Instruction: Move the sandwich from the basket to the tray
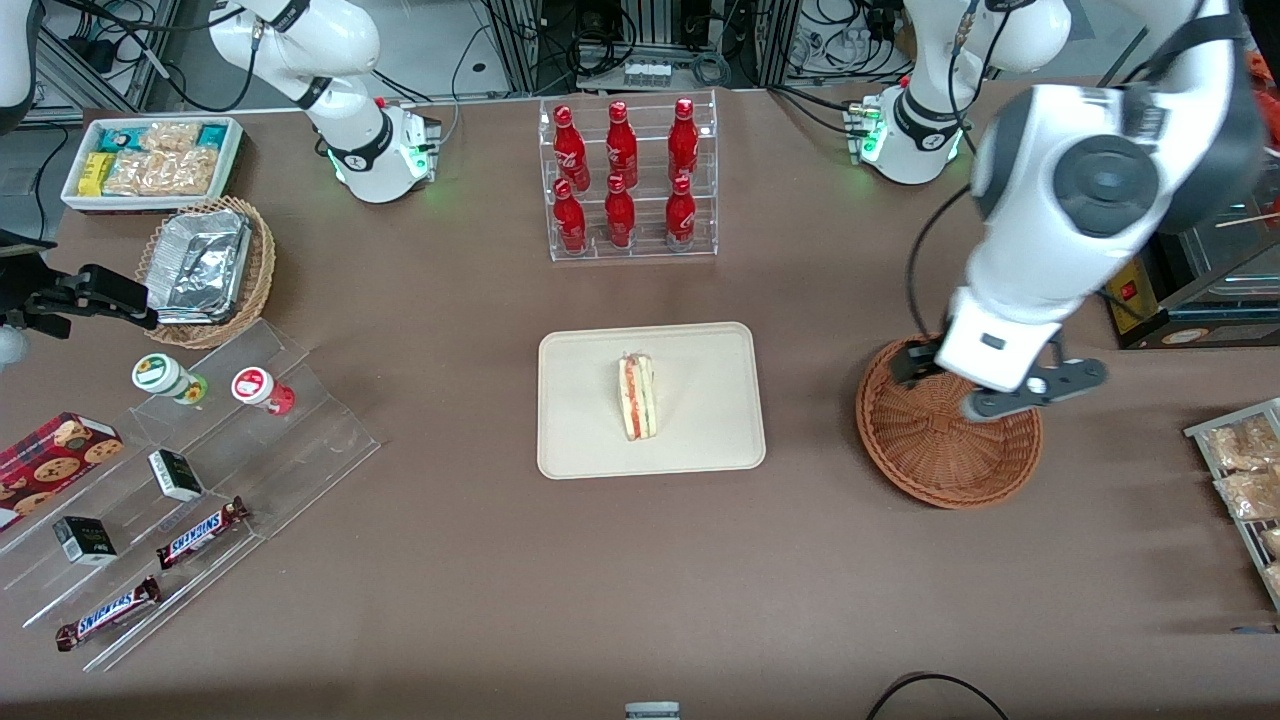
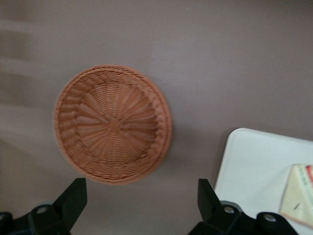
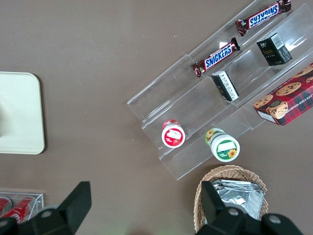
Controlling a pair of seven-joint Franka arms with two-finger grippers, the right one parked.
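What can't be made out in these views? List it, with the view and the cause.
- Basket: front view, the part farthest from the camera is covered by the end effector above it.
- Sandwich: left wrist view, cut off by the picture's edge; only a corner shows.
- Tray: left wrist view, mostly outside the frame.
- Sandwich filling: front view, too small to identify.

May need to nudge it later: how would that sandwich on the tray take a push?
The sandwich stands on edge on the tray, so it would probably tip. Its layered bread looks soft and may splay. The gripper hangs open above the basket.
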